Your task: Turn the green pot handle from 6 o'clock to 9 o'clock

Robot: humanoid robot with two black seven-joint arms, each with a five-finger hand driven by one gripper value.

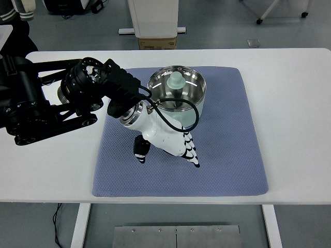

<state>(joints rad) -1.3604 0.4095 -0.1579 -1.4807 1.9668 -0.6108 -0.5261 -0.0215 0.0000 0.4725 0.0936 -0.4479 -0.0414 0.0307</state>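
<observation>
One left hand (pixel 168 142) is working: we are reaching over the blue mat (pixel 227 155) on the bench (pixel 295 103), fingers curled downward just below the green pot (pixel 177 93). Whether they are clasping its handle, we cannot tell; it is hidden, presumably pointing toward us. We are judging the pot rigid, light and slippery.

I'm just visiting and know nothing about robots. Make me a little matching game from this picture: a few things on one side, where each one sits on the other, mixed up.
Things:
1. green pot
2. blue mat
3. left robot hand
4. cardboard box

Places:
A. on the floor beyond the table's far edge
B. spread flat on the white table
C. just in front of the pot, over the mat
D. near the mat's far edge, lid on top

Pairs: 1-D, 2-B, 3-C, 4-A
</observation>
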